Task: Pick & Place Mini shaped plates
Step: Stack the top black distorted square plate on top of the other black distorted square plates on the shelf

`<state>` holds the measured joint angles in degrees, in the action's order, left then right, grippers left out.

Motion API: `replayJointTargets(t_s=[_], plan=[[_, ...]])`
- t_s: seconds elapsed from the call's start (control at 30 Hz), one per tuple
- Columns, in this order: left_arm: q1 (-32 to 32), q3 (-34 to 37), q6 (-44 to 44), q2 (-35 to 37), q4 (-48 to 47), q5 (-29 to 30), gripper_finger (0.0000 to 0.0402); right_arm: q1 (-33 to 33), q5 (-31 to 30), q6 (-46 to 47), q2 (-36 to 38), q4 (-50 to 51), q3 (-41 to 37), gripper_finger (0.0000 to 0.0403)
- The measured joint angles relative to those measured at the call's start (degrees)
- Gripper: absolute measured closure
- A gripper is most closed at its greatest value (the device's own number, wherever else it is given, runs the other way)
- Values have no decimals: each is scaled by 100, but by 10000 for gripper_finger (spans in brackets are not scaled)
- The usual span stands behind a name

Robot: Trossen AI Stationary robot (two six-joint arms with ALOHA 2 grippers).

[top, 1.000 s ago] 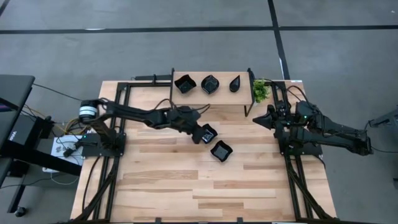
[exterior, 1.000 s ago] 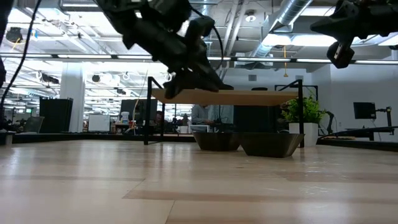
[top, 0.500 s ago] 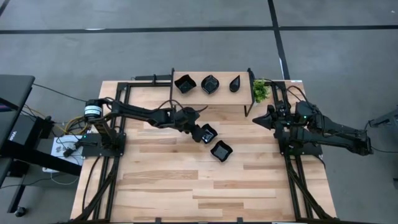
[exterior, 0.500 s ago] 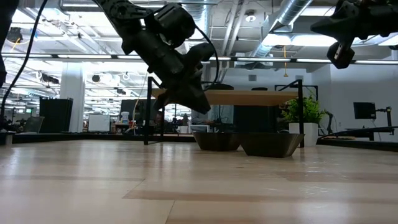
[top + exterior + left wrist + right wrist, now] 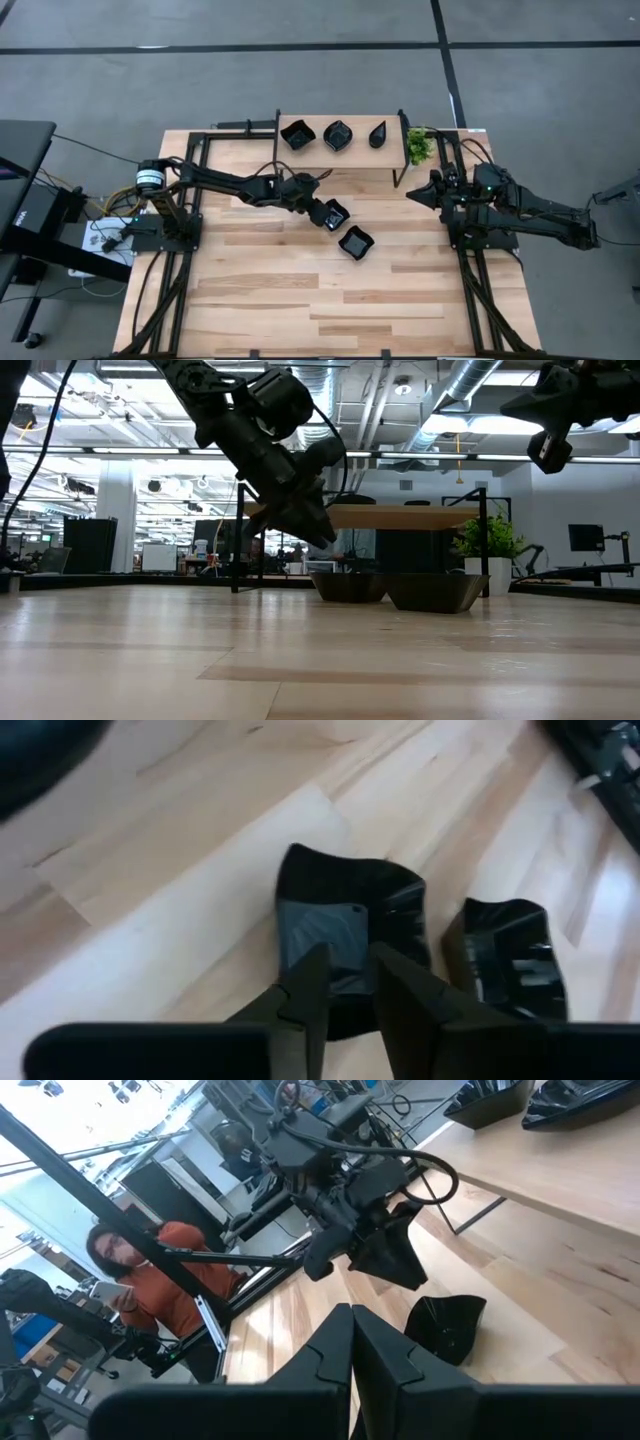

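- Black glossy plates are in two groups: three sit in a row on the small wooden shelf [image 5: 340, 152] at twelve o'clock on the surface [image 5: 260, 300], and two lie on the surface itself near its middle.
- On the shelf, from nine o'clock to three o'clock, come a wavy square plate [image 5: 295, 134], a rounded plate [image 5: 338, 135] and a teardrop plate [image 5: 378, 134].
- The far plate [image 5: 335, 214] on the surface has the left gripper [image 5: 323, 212] right at its nine o'clock edge.
- In the left wrist view that gripper's fingers [image 5: 310, 990] stand slightly apart over the plate's near rim; whether they grip the rim I cannot tell.
- The second loose plate [image 5: 355, 241] lies just beside the first, toward five o'clock, with a narrow gap between them.
- In the low view both loose plates rest flat on the wood, side by side.
- The right gripper [image 5: 412, 192] waits at three o'clock, raised off the surface, its fingers [image 5: 340, 1345] pressed together and empty.
- A small green plant [image 5: 419, 146] stands at the shelf's three o'clock end.
- A person in an orange top [image 5: 160, 1270] shows beyond the surface in the right wrist view.
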<state>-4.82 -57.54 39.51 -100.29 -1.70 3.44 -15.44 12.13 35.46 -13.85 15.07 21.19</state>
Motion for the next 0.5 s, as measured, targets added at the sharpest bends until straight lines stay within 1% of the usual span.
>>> replayJointTargets(t_s=[0.13, 0.33, 0.4, 0.5], plan=[[2, 4, 2, -2, 7, 21, 302, 0, -1, 0, 0, -2, 0, 401], [0, 4, -12, -2, 5, 22, 251, 0, -1, 0, 0, -4, 0, 401], [0, 4, -20, -2, 7, 22, 241, 0, -1, 0, 0, -4, 0, 401], [0, 4, -20, -9, 9, 22, 239, 0, -1, 0, 0, -4, 0, 401]])
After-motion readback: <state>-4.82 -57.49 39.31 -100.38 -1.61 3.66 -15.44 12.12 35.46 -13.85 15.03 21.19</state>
